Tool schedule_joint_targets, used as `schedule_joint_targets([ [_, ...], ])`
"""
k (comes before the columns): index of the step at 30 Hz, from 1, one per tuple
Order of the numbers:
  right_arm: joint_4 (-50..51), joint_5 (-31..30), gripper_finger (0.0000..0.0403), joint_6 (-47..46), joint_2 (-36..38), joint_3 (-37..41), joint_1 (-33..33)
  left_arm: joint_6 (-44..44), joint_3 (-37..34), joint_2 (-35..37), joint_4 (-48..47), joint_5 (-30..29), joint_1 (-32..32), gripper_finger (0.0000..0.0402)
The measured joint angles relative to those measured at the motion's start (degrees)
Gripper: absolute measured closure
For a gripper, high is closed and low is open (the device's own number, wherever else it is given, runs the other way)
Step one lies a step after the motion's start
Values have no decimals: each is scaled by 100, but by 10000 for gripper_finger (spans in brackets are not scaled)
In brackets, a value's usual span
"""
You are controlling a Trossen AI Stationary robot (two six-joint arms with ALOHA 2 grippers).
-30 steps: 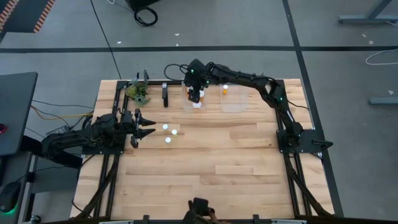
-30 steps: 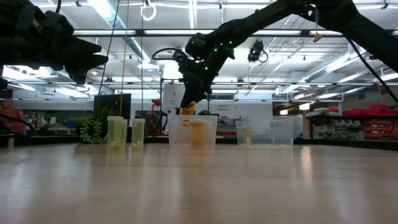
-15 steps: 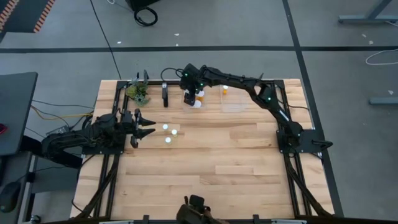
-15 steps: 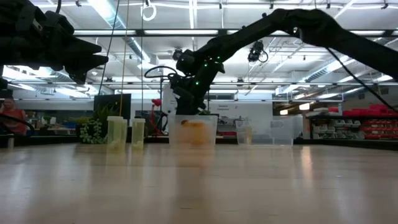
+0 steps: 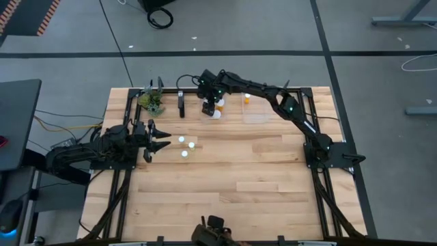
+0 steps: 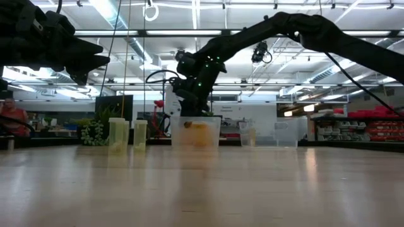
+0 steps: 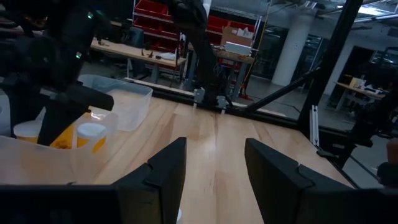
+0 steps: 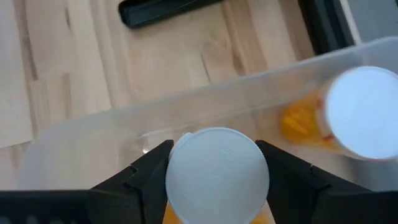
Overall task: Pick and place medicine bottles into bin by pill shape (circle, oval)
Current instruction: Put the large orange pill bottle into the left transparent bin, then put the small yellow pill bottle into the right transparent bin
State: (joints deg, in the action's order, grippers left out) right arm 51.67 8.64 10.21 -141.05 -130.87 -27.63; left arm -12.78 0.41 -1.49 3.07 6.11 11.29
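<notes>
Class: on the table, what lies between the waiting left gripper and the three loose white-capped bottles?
Only bare wood: in the high view, nothing sits between the left gripper and the three white-capped pale yellow-green pill bottles.

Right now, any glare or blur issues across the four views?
Low view: ceiling lights glare, left bin soft. High view: loose bottles blow out to white dots. Right wrist view: bottle to the right of the jaws blurred. Left wrist view: dim, fingers soft.

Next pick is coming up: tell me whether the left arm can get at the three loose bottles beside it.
Probably yes. The left pincer hangs open right beside the three bottles, with only bare table between; the right pincer is away over a bin.
</notes>
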Motion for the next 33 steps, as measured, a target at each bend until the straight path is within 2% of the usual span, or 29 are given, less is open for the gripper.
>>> schedule_joint_targets([
  [6, 111, 2, 177, 160, 0, 1, 88, 0, 0, 0, 0, 0, 0, 230],
  [17, 133, -112, 137, 193, 2, 4, 133, 0, 1, 0, 2, -2, 0, 230],
  [33, 272, -329, 134, 197, 68, -221, 204, 0, 1, -1, 4, -2, 0, 230],
])
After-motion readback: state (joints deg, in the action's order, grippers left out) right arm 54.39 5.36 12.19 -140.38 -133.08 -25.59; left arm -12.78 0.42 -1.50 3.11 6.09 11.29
